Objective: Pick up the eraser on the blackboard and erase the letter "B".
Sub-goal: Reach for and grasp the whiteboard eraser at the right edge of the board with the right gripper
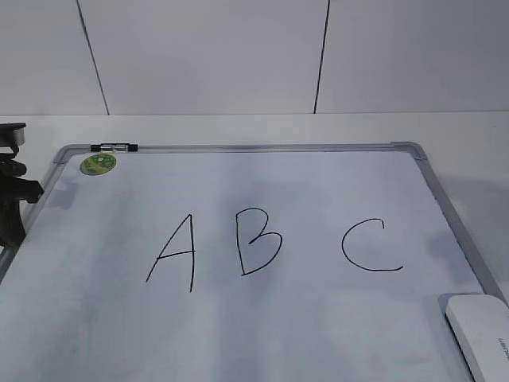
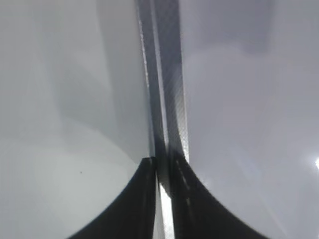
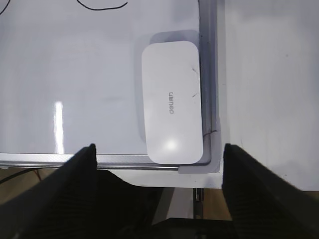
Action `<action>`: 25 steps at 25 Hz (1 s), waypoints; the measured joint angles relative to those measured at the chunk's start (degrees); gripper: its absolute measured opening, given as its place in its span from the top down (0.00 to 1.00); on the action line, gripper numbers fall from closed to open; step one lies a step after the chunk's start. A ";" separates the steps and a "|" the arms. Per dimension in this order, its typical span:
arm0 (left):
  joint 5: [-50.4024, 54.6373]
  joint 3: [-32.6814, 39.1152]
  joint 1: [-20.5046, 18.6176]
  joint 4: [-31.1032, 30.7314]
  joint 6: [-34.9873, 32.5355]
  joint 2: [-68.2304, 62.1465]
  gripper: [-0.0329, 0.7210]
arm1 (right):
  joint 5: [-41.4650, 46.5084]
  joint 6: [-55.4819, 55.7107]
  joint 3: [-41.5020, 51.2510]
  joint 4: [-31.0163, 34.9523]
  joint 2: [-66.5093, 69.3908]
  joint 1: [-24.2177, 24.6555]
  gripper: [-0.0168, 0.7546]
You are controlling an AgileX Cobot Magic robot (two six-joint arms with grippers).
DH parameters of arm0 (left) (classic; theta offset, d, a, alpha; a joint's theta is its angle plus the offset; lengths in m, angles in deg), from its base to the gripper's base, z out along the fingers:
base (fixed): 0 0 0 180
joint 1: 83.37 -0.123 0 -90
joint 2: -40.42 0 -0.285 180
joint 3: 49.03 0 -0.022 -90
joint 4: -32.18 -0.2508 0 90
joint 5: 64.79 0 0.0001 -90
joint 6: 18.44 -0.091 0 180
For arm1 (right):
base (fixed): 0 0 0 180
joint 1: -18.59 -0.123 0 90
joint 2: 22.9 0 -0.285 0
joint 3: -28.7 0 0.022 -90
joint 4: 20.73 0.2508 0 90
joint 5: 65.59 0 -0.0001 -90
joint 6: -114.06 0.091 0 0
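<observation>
1. Right wrist view: right pincer (image 3: pixel 158 172) hangs with its jaws spread wide, nothing between them. Two dark fingers (image 3: pixel 75 184) frame the bottom of the shot.
2. Eraser (image 3: pixel 172 108) lies just ahead of that pincer, in line with the gap between the fingers, untouched. White, rounded, grey lettering on top. It sits in the corner of the blackboard (image 3: pixel 75 74), its long side against the grey frame (image 3: pixel 212 74).
3. Beyond the eraser, farther from the pincer and off towards its left finger, the bottom curve of a black stroke (image 3: pixel 102 7) shows at the picture's upper edge.
4. Exterior view: the letter "B" (image 1: pixel 258 241) stands whole mid-board, between "A" (image 1: pixel 176 253) and "C" (image 1: pixel 367 246). Eraser at the lower right corner, well apart from the "B". Right pincer not seen here.
5. Green round sticker (image 1: pixel 98 164) at the board's far left corner.
6. Left wrist view: left pincer (image 2: pixel 164 199) has its fingertips all but together, only a thin slit between, gripping nothing. It sits over the board's frame edge. In the exterior view it shows as a dark shape at the left border, far from the eraser.
</observation>
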 joint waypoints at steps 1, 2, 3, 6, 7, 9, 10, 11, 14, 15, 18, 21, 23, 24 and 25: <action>0.00 0.00 0.00 0.00 0.00 0.00 0.88 | 0.00 0.00 0.00 0.00 0.00 0.00 0.22; 0.02 0.00 -0.10 0.00 0.11 0.00 0.89 | 0.00 0.00 0.00 0.00 0.00 0.00 0.22; 0.12 0.00 -0.09 0.00 0.38 0.00 0.91 | 0.00 0.00 0.00 0.00 0.00 0.00 0.22; 0.12 0.00 -0.22 0.32 0.92 0.00 0.93 | 0.00 0.00 0.00 0.00 0.00 0.00 0.22; 0.12 0.00 -0.22 0.32 1.02 0.00 0.93 | 0.00 0.00 0.00 0.00 0.00 0.00 0.22; 0.12 0.00 -0.22 0.32 1.02 0.00 0.93 | 0.00 0.00 0.00 0.00 0.00 0.00 0.22; 0.12 0.00 -0.22 0.32 1.02 0.00 0.93 | 0.00 0.00 0.00 0.00 0.00 0.00 0.22; 0.12 0.00 -0.22 0.32 1.05 0.00 0.93 | 0.00 0.00 0.00 0.00 0.11 0.00 0.22; 0.12 0.00 -0.22 0.32 1.15 0.00 0.93 | 0.00 0.00 0.00 0.00 0.99 0.00 0.22; 0.12 0.00 -0.22 0.32 1.15 0.00 0.93 | 0.00 0.00 0.00 0.00 1.25 0.00 0.22; 0.12 0.00 -0.22 0.41 1.15 0.00 0.93 | 0.00 0.00 0.00 0.39 2.06 0.00 0.22; 0.12 0.00 -0.22 0.41 1.15 0.00 0.93 | 0.00 0.00 0.00 0.92 2.18 0.00 0.22; 0.12 0.00 -0.22 0.54 1.15 0.00 0.93 | 0.00 0.00 0.00 0.92 2.18 0.00 0.22; 0.12 0.00 -0.22 0.57 1.15 0.00 0.93 | 0.00 0.00 0.00 0.92 2.30 0.00 0.22; 0.12 0.00 -0.22 0.79 1.15 0.00 0.93 | 0.00 0.00 0.00 0.48 2.67 0.00 0.22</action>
